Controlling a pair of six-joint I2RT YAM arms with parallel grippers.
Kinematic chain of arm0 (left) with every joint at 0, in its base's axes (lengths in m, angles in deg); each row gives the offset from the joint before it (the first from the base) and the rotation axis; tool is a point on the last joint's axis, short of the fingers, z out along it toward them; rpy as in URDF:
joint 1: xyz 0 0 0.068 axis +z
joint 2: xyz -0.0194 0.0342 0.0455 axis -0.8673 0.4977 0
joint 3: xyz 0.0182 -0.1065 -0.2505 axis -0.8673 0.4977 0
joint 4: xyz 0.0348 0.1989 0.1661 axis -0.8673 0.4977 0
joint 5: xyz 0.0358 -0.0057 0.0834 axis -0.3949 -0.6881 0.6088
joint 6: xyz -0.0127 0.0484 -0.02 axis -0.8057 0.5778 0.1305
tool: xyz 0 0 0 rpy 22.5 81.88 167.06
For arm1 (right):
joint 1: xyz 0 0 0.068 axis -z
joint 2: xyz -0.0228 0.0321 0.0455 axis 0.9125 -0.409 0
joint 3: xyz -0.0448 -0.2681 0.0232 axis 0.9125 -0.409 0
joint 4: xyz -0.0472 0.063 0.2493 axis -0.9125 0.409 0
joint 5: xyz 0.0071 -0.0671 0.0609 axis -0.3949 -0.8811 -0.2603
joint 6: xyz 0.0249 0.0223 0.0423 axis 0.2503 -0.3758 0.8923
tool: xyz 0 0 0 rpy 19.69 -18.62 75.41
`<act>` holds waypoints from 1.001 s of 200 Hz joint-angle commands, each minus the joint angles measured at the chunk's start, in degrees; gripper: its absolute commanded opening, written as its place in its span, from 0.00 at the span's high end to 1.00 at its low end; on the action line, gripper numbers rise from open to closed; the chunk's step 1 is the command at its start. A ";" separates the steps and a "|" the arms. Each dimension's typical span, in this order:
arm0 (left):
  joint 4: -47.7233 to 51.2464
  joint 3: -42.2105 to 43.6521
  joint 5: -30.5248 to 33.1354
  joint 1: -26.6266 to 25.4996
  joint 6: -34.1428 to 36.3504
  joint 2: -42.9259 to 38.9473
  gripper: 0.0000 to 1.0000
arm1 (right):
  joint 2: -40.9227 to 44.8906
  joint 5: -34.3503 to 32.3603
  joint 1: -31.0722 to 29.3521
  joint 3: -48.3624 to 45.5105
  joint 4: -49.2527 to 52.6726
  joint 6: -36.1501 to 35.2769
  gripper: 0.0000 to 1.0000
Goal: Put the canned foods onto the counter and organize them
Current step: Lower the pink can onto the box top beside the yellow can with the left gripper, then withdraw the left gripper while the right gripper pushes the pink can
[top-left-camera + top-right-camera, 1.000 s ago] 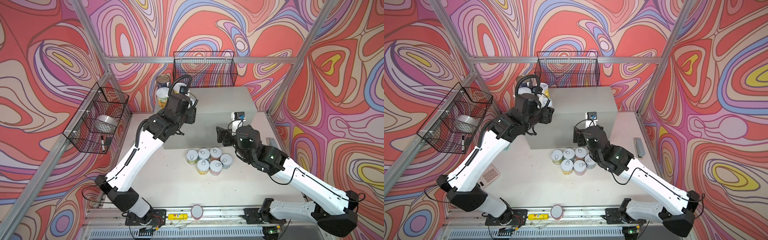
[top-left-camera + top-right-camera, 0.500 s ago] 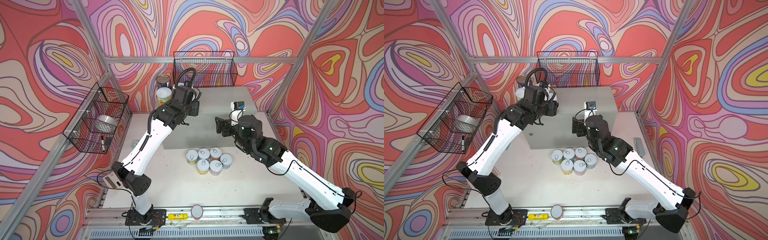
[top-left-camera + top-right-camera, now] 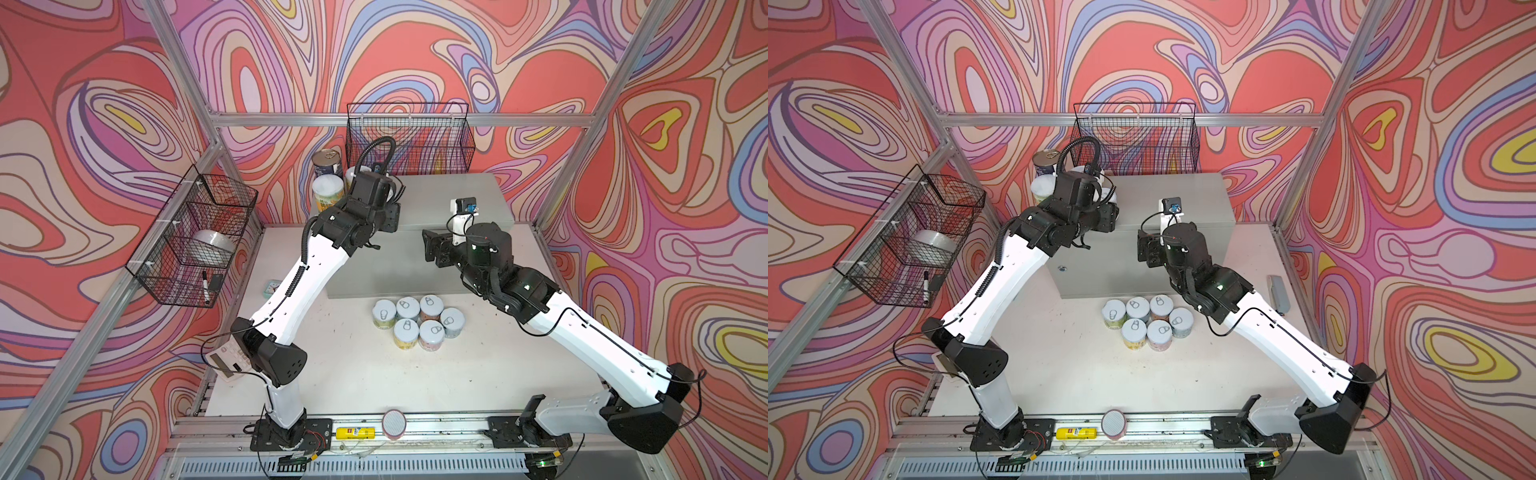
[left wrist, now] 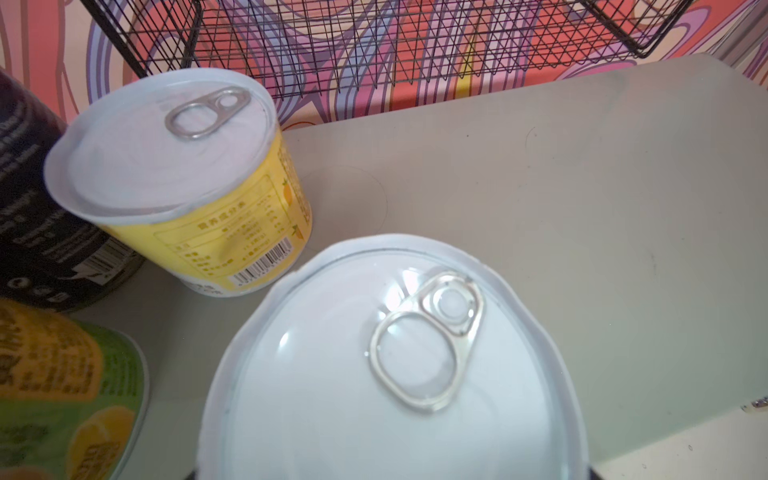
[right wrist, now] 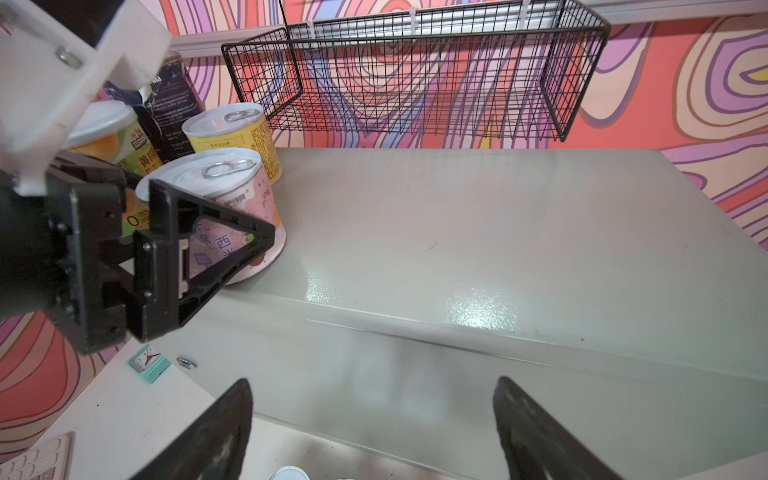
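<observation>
My left gripper (image 3: pixel 387 210) is shut on a short pink-labelled can (image 5: pixel 232 187) that stands on the counter (image 3: pixel 457 199) at its front left; its white pull-tab lid (image 4: pixel 395 374) fills the left wrist view. Close behind it stand a short yellow can (image 4: pixel 166 158), a tall dark blue can (image 3: pixel 327 162) and a tall yellow-orange can (image 3: pixel 328 195). Several short cans (image 3: pixel 417 322) sit bunched on the table before the counter. My right gripper (image 5: pixel 374 382) hangs open and empty in front of the counter's front face (image 3: pixel 1100 270).
A black wire basket (image 3: pixel 409 141) hangs on the back wall just above the counter. Another basket (image 3: pixel 195 237) on the left wall holds a tape roll and a marker. A teal clock (image 3: pixel 272 287), calculator (image 3: pixel 226 361), yellow tube (image 3: pixel 355 432) and pink-rimmed disc (image 3: pixel 394 423) lie around.
The left arm has stretched further back and right over the counter with the pink can. The right gripper has risen and drawn a little closer to the counter's front.
</observation>
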 commanded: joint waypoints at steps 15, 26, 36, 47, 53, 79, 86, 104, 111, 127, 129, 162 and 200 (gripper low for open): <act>-2.07 -0.75 1.45 0.47 1.01 -0.91 0.08 | -0.62 1.25 0.34 0.37 -1.61 -0.29 0.07; -1.78 -1.46 1.63 0.58 1.21 -0.79 0.00 | -0.56 1.54 0.38 0.15 -1.82 -0.16 0.07; -1.76 -1.89 1.79 0.58 1.64 -0.79 0.00 | -0.65 1.51 0.33 -0.02 -2.20 -0.08 0.07; -1.89 -2.32 2.42 0.58 2.20 -0.78 0.00 | -0.67 1.35 0.39 -0.25 -2.74 -0.08 0.07; -2.08 -2.44 2.68 0.65 2.50 -0.78 0.00 | -0.81 1.46 0.33 -0.21 -2.83 -0.08 0.07; -2.39 -4.16 2.24 0.90 3.64 -0.81 0.00 | -1.60 1.80 0.31 0.20 -3.28 0.01 0.07; -2.51 -4.67 1.35 0.91 4.04 -0.85 0.00 | -1.88 2.07 0.39 0.47 -3.32 -0.06 0.07; -3.49 -5.06 -0.12 0.93 4.36 -1.63 0.00 | -3.10 2.42 0.32 1.11 -3.77 -0.25 0.07; -3.86 -5.07 -0.39 0.93 4.29 -2.04 0.01 | -3.64 2.56 0.31 1.15 -4.32 -0.33 0.07; -4.64 -5.00 -0.45 0.92 4.59 -3.22 0.01 | -4.83 3.05 0.40 1.57 -5.46 -0.57 0.07; -4.61 -4.97 -0.40 0.93 4.73 -3.41 0.01 | -4.93 3.09 0.42 1.66 -5.61 -0.58 0.07; -6.56 -3.24 -0.21 0.93 8.27 -8.87 0.01 | -7.66 4.02 0.84 4.32 -6.91 -1.39 0.06; -8.18 4.39 1.96 0.93 10.36 -18.89 0.01 | -10.43 5.13 1.12 8.13 -7.39 -2.54 0.07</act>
